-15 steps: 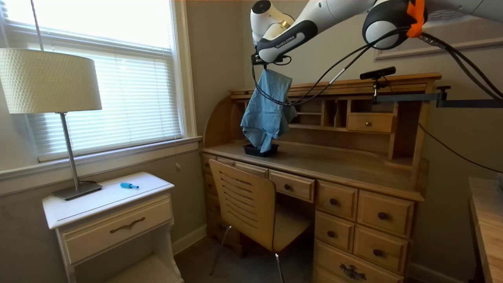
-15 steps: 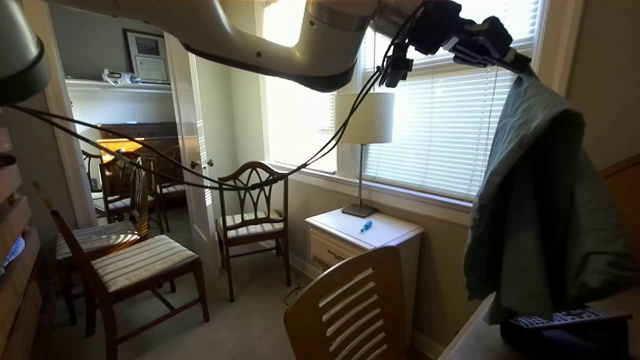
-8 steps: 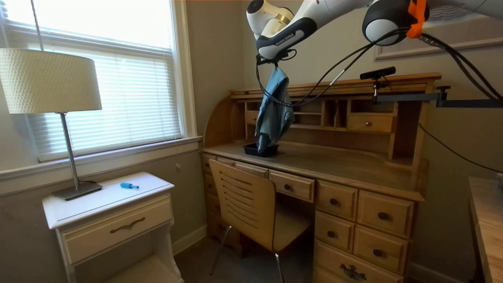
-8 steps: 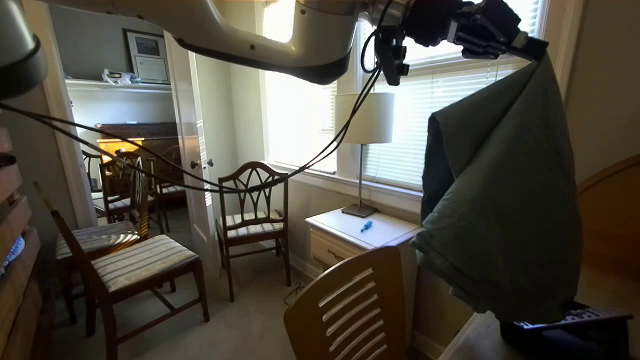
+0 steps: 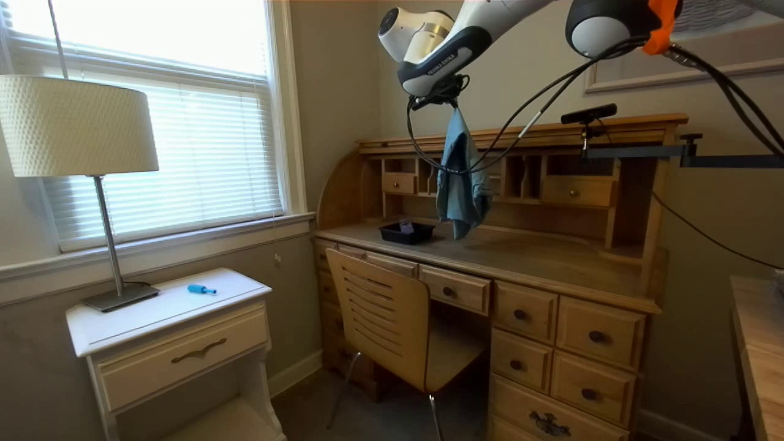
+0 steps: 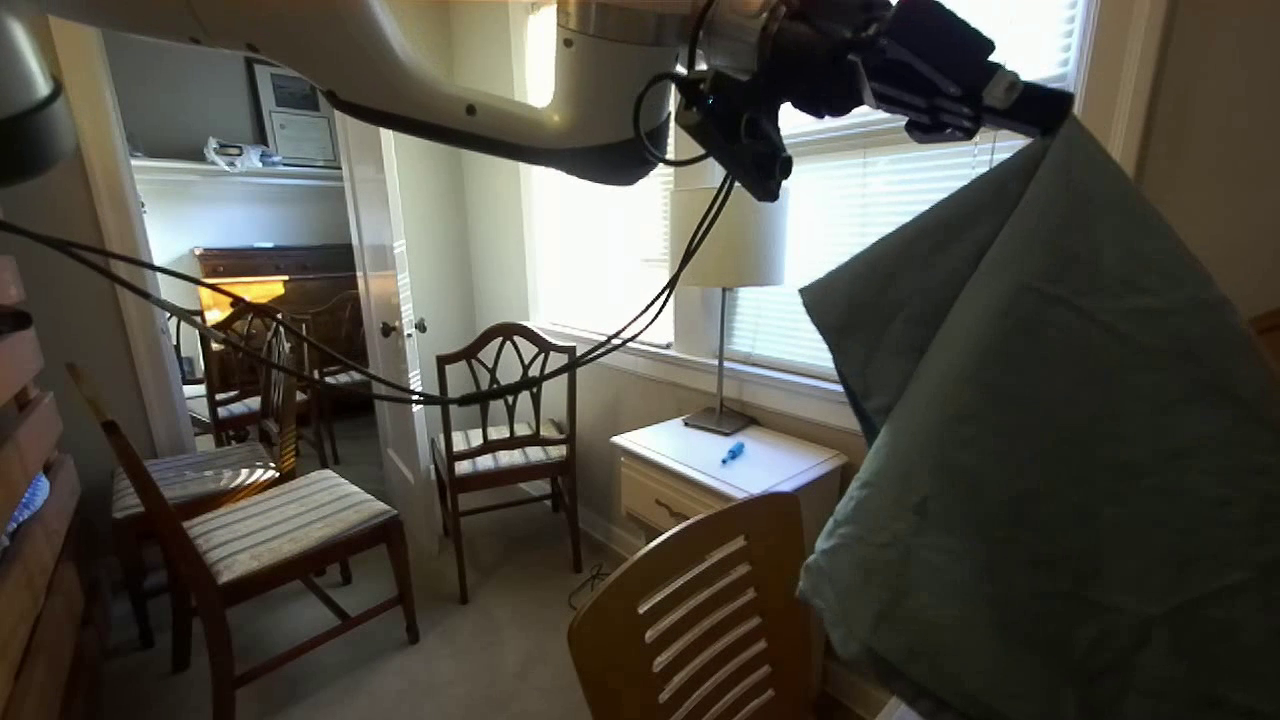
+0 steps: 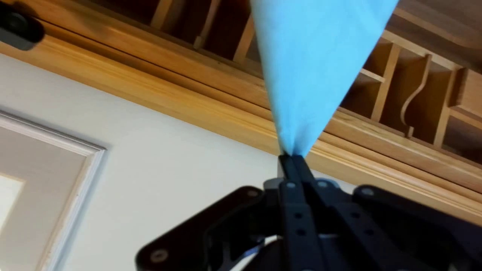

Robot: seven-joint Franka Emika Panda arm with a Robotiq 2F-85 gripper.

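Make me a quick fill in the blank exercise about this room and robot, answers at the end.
The blue cloth hangs from the ____.
The tray on the wooden desk is coloured ____.
On the white nightstand, beside a small blue object, stands a ____.
The strap on the arm is coloured ____.
Missing words: gripper; black; lamp; orange.

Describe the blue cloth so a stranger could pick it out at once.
Find the wooden roll-top desk beside the window. In front of its cubbyholes, pinched in the shut gripper, hangs the blue cloth. Unlike the small blue object on the white nightstand, it is bigger and dangles limply.
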